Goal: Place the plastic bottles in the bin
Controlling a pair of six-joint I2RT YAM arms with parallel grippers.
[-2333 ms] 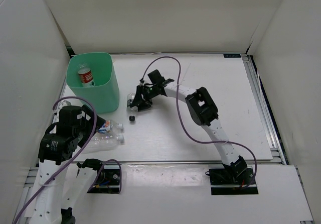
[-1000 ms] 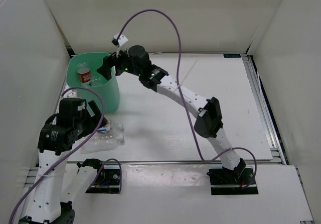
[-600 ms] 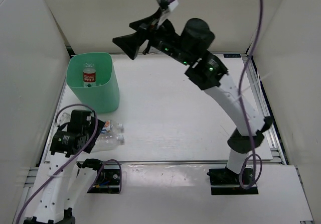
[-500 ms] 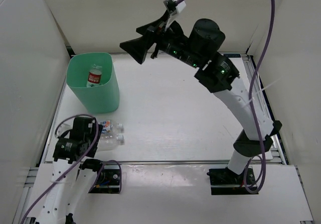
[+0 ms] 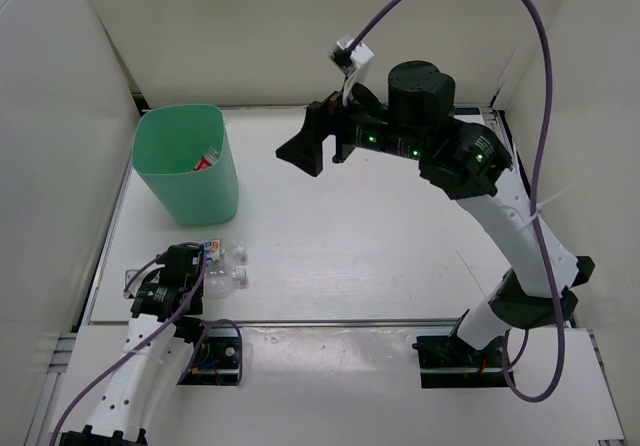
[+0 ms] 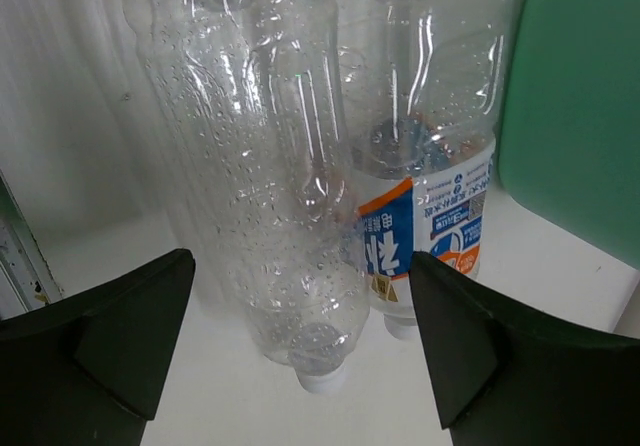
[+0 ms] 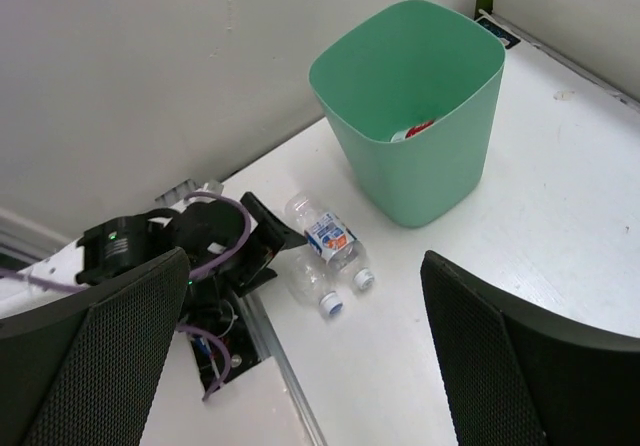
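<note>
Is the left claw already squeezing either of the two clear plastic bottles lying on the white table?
No, the left gripper stands wide open around the unlabelled clear bottle and the blue-and-white labelled bottle, clamping neither.

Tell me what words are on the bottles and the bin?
Bin: no writing shows.
Red-label bottle, inside it: too small to read.
Blue-label bottle: white characters, small print and a square code, all too blurred to read.
Bare bottle: no label.

White table point(image 5: 400, 256) w/ green bin point(image 5: 195, 194) + 2 clear bottles point(image 5: 225, 278), near-left corner.
</note>
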